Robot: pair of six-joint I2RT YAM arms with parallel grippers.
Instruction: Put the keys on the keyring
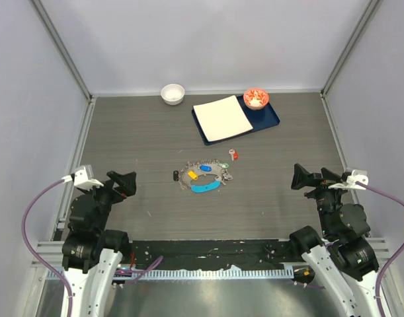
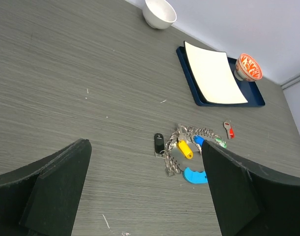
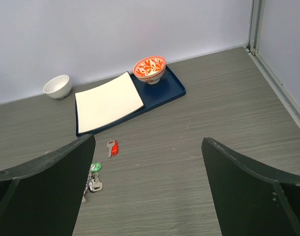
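Snagging seems the main risk: the keys (image 1: 193, 174) lie bunched over the keyring (image 1: 206, 187) mid-surface (image 1: 142, 132), so lifting one could drag the whole heap. The red key (image 1: 233, 154), just beside it, looks thin enough to slip. Left jaws and right jaws stand fully open, well apart from the heap, holding and touching nothing.

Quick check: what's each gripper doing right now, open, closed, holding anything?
Left gripper: open, holding nothing.
Right gripper: open, holding nothing.
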